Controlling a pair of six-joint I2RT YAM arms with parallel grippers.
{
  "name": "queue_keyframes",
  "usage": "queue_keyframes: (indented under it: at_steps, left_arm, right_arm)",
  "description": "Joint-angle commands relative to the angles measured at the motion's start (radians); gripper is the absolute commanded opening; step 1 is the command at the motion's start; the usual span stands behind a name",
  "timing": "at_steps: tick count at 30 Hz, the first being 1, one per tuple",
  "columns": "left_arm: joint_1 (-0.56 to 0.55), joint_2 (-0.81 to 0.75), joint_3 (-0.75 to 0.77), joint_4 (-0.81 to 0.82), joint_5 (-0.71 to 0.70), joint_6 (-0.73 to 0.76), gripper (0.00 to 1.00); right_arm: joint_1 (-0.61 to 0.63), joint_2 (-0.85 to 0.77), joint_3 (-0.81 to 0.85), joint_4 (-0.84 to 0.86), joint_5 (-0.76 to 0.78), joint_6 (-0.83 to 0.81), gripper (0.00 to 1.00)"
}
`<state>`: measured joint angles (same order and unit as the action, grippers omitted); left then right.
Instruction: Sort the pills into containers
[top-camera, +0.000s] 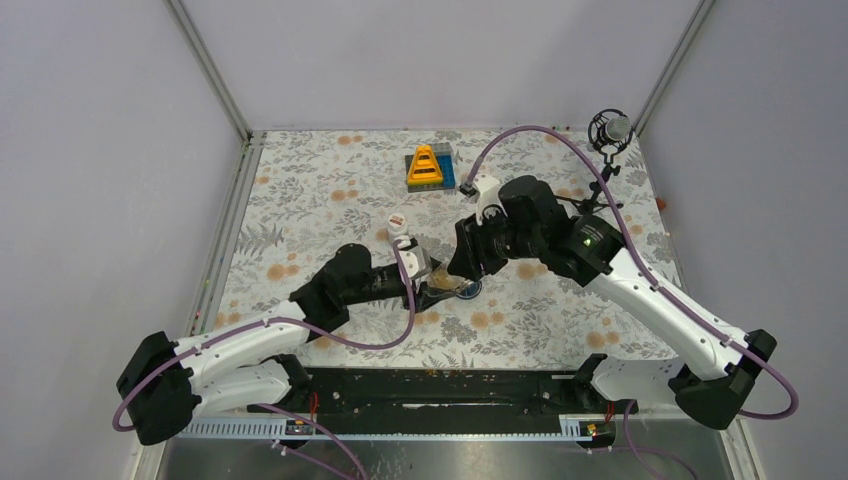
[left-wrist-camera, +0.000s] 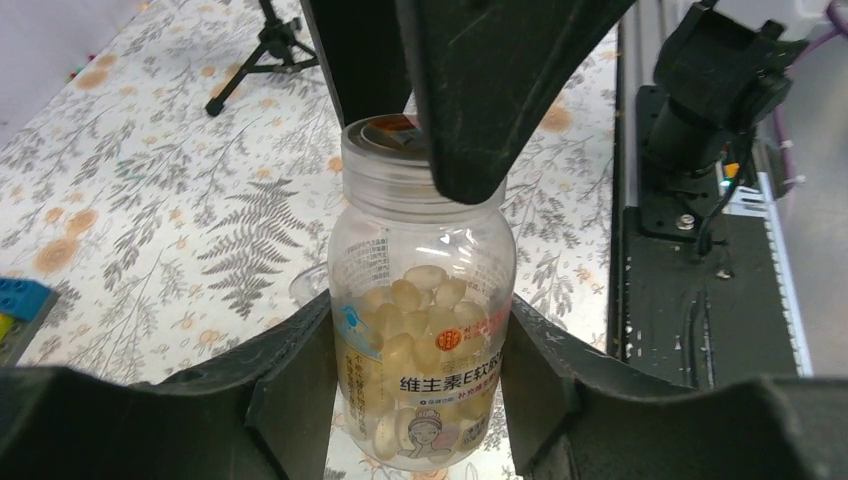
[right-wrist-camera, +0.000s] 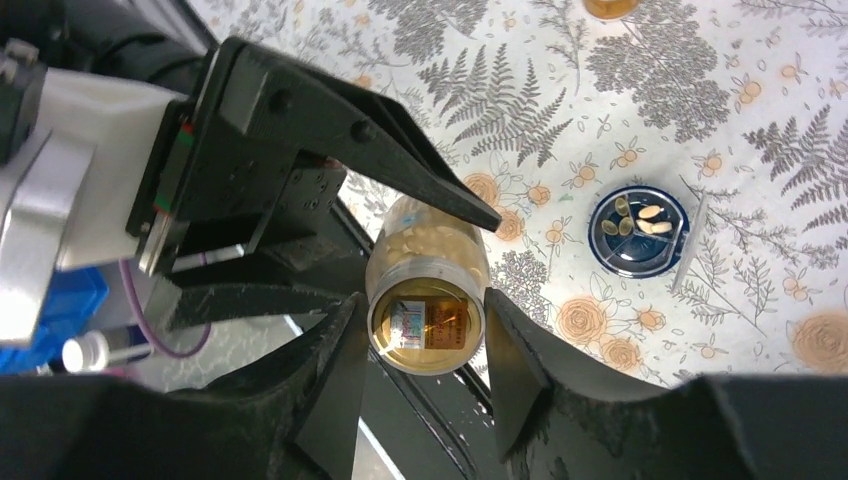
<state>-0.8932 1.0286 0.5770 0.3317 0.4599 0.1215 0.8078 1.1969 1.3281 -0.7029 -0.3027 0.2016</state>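
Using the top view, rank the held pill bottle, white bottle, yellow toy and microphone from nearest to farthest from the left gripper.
1. pill bottle, held between the fingers of the left gripper.
2. white bottle, just beyond, slightly left.
3. yellow toy, far centre of the table.
4. microphone, far right corner.

Near the middle of the desk (top-camera: 330, 200), the held bottle (left-wrist-camera: 400, 200) sits between the fingers (left-wrist-camera: 300, 370) of the left gripper (left-wrist-camera: 418, 308), which reaches in from 8 o'clock. The right gripper (right-wrist-camera: 422, 300), coming from 2 o'clock, clasps the bottle's neck. Pills (left-wrist-camera: 425, 300) lie inside this bottle. Just beside it at 3 o'clock rests the dish (right-wrist-camera: 600, 238), a few pills in it. The capped bottle (top-camera: 400, 224) stands at 11 o'clock of the held one, the toy (top-camera: 430, 167) farther off at 12 o'clock, and the microphone stand (top-camera: 606, 150) at 2 o'clock.
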Motion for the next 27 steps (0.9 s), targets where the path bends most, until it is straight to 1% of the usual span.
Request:
queue_keyframes:
  at_steps: [1, 4, 6, 8, 9, 12, 14, 15, 17, 19, 22, 24, 25, 27]
  left_arm:
    - [-0.006, -0.012, 0.076, 0.074, -0.062, 0.058, 0.00]
    - [-0.006, -0.014, 0.067, 0.081, -0.085, 0.057, 0.00]
    - [-0.008, -0.028, 0.058, 0.085, -0.086, 0.055, 0.00]
    - [-0.007, -0.038, 0.050, 0.095, -0.081, 0.045, 0.00]
    - [-0.007, -0.041, 0.047, 0.096, -0.078, 0.041, 0.00]
    - [-0.008, -0.039, 0.045, 0.096, -0.075, 0.029, 0.00]
    - [-0.008, -0.033, 0.047, 0.102, -0.082, 0.015, 0.00]
    - [-0.008, -0.030, 0.047, 0.108, -0.089, 0.010, 0.00]
    - [-0.007, -0.022, 0.046, 0.124, -0.097, -0.002, 0.00]
    - [-0.007, -0.011, 0.050, 0.136, -0.109, -0.013, 0.00]
    - [-0.008, 0.004, 0.062, 0.140, -0.120, -0.028, 0.00]
    - [-0.007, 0.010, 0.065, 0.148, -0.127, -0.037, 0.00]
    - [-0.007, 0.012, 0.064, 0.156, -0.129, -0.039, 0.00]
    - [-0.007, 0.014, 0.060, 0.168, -0.134, -0.044, 0.00]
  right_arm:
    - [0.059, 0.030, -0.014, 0.133, 0.241, 0.234, 0.26]
    - [0.072, 0.020, -0.038, 0.195, 0.346, 0.325, 0.28]
    - [0.073, 0.006, -0.050, 0.216, 0.410, 0.372, 0.26]
    - [0.073, -0.019, -0.064, 0.234, 0.439, 0.397, 0.21]
    - [0.073, -0.025, -0.060, 0.236, 0.429, 0.391, 0.25]
    - [0.073, -0.034, -0.035, 0.212, 0.357, 0.347, 0.69]
    - [0.072, -0.045, -0.042, 0.209, 0.280, 0.315, 0.87]
    - [0.072, -0.047, -0.048, 0.210, 0.248, 0.299, 0.91]
    - [0.072, -0.051, -0.063, 0.205, 0.203, 0.280, 0.93]
    - [0.073, -0.045, -0.076, 0.201, 0.175, 0.266, 0.93]
    - [0.072, -0.025, -0.083, 0.185, 0.153, 0.257, 0.89]
    - [0.073, -0.008, -0.084, 0.173, 0.151, 0.254, 0.85]
    - [0.073, -0.001, -0.086, 0.170, 0.155, 0.255, 0.80]
    - [0.073, 0.011, -0.086, 0.173, 0.177, 0.258, 0.67]
